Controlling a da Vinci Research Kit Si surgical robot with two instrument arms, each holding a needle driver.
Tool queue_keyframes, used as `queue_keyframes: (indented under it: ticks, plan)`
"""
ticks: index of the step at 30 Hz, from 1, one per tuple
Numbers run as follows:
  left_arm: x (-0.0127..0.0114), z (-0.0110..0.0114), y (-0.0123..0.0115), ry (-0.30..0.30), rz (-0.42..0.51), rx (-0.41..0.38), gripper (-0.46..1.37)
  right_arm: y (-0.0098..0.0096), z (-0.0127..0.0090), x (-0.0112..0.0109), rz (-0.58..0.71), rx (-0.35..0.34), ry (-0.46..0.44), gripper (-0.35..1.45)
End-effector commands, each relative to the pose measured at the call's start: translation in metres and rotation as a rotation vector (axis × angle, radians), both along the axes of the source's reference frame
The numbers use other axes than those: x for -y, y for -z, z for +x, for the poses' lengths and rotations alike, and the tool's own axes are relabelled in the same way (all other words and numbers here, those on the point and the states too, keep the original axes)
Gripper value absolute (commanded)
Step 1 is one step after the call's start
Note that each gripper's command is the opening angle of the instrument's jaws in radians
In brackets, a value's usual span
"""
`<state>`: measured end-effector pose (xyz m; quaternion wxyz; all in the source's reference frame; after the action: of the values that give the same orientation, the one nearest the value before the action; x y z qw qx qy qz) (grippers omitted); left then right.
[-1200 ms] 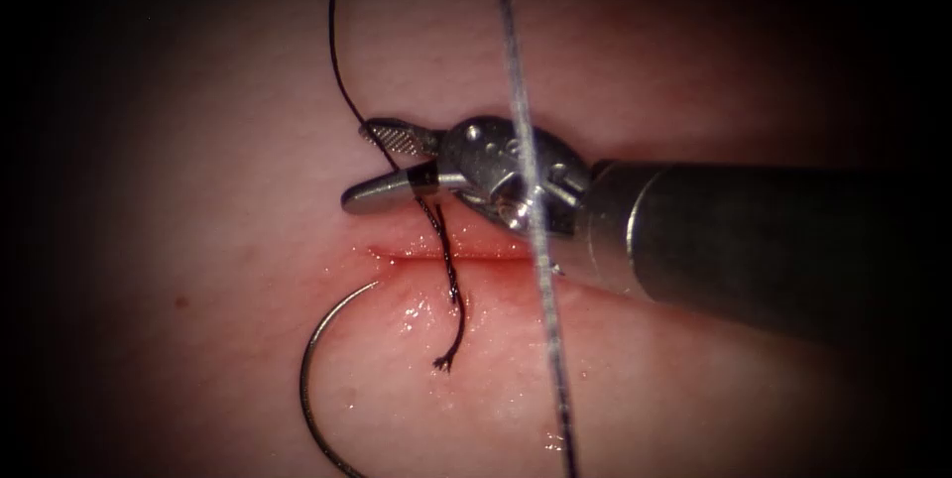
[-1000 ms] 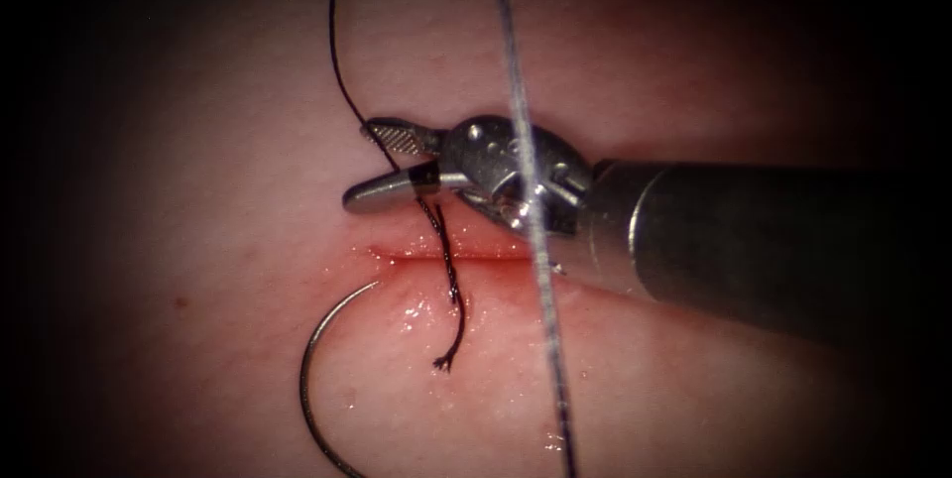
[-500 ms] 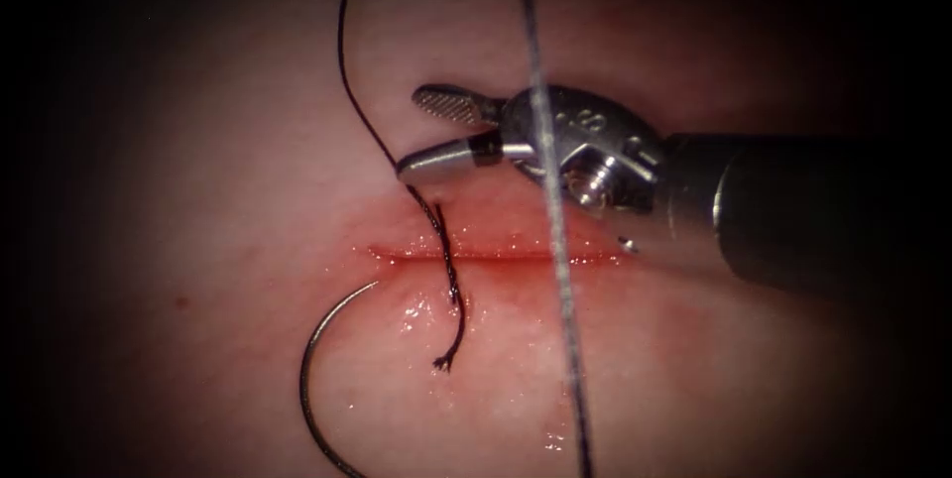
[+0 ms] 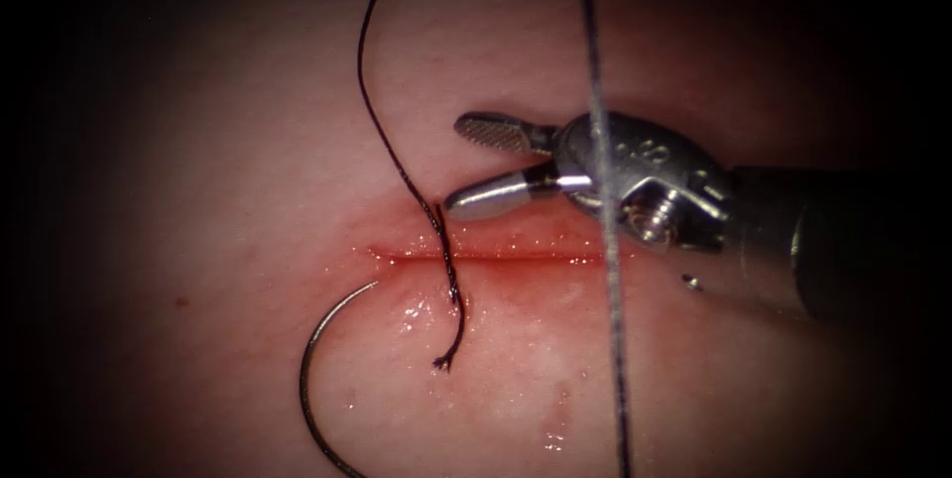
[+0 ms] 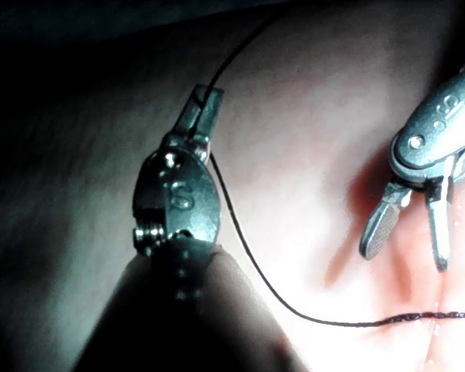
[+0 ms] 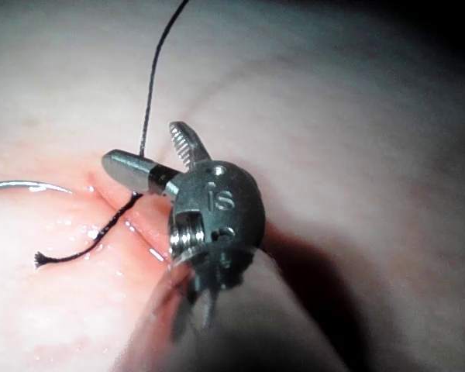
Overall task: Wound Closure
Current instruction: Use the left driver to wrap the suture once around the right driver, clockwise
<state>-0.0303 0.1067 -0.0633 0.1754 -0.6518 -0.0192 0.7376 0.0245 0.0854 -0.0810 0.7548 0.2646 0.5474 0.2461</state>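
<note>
Right gripper [image 4: 476, 166]: I am holding nothing; my jaws are standing apart just above the cut [image 4: 496, 256], having drawn back rightward off the thread [image 4: 382, 141].
Left gripper [image 5: 205, 112]: I am clamping the thread well above the cut.
Needle [image 4: 312, 379]: it is lying free below the cut's left end, its tip at the edge.
Tail [image 4: 451, 339]: the frayed end is resting below the cut.
Care: I judge steady, gentle tension best, sparing the stitch.
</note>
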Motion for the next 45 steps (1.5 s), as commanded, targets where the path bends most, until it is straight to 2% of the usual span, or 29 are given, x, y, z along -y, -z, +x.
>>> queue_keyframes:
  ticks: [1,3,5,6,7,8,10,13,20,30,33,38,42,45]
  plan:
    - [0.0002,-0.0001,0.0,-0.01,-0.001,0.013,-0.35,0.0002,0.0002,0.0004,0.006,-0.017,0.019,1.37]
    - [0.0004,-0.0002,0.0001,-0.015,-0.001,0.018,-0.35,0.0004,0.0004,0.0008,0.005,-0.025,0.027,1.33]
    - [0.0009,-0.0004,0.0002,-0.023,-0.003,0.032,-0.35,0.0008,0.0006,0.0014,0.007,-0.044,0.049,1.11]
    - [0.0014,-0.0005,0.0004,-0.028,0.006,0.05,-0.35,0.0011,0.0009,0.0019,0.012,-0.07,0.079,0.66]
    - [0.0017,-0.0006,0.0005,-0.03,0.005,0.055,-0.35,0.0011,0.0011,0.0019,0.012,-0.075,0.083,0.54]
    - [0.002,-0.0006,0.0007,-0.035,0.011,0.06,-0.35,0.0013,0.0013,0.0019,0.012,-0.078,0.091,0.35]
    - [0.0028,-0.0008,0.0011,-0.038,0.028,0.075,-0.35,0.0015,0.0018,0.0016,0.012,-0.099,0.098,-0.35]
    - [0.0038,-0.0011,0.0018,-0.043,0.042,0.091,-0.35,0.0014,0.0023,0.0015,0.015,-0.116,0.102,-0.35]
    - [0.0054,-0.001,0.0037,-0.051,0.071,0.104,-0.35,0.0009,0.004,0.0006,0.011,-0.136,0.034,-0.35]
    - [0.0072,0.0024,0.0062,-0.039,0.11,0.08,-0.35,-0.0006,0.009,-0.0003,-0.005,-0.171,-0.056,-0.35]
    - [0.0086,0.0029,0.0066,-0.037,0.115,0.077,-0.35,-0.0009,0.0106,-0.0009,-0.008,-0.191,-0.091,-0.35]
    - [0.0115,0.0031,0.0072,-0.039,0.119,0.076,-0.35,-0.0016,0.0127,-0.0016,-0.022,-0.167,-0.164,-0.35]
    - [0.0128,0.0032,0.0077,-0.043,0.117,0.077,-0.35,-0.0018,0.013,-0.0018,-0.03,-0.154,-0.207,-0.35]
    - [0.0137,0.0035,0.0082,-0.042,0.118,0.075,-0.35,-0.0018,0.013,-0.002,-0.036,-0.159,-0.288,-0.35]
